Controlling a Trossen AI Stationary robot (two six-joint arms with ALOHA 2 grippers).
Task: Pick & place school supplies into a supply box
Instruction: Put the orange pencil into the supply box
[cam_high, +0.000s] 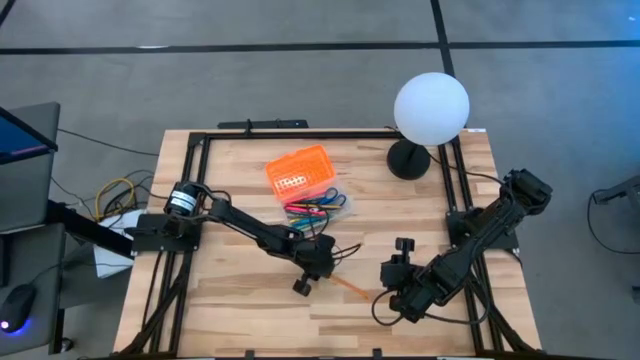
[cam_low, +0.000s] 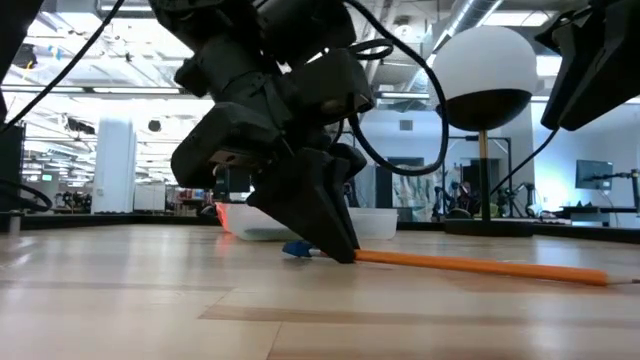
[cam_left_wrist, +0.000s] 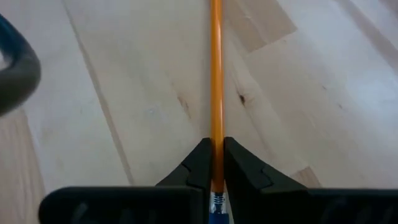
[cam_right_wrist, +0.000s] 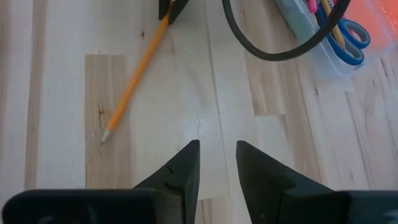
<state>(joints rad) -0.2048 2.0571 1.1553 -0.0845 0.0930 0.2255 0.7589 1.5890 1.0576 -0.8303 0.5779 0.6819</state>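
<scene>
Orange wooden pencil (cam_left_wrist: 216, 74): flat on the pale wood table (cam_high: 230, 300), eraser end between the fingers.
Left gripper (cam_left_wrist: 215, 163): pinching the pencil.
Right gripper (cam_right_wrist: 217, 163): fingers spread, hovering near the pencil tip.

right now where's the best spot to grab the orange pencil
Near the eraser end, from above, fingers across the shaft. The orange pencil lies flat on the table, so only its round sides are reachable. The left tool is already shut on that end; the right tool hovers open nearby.
</scene>
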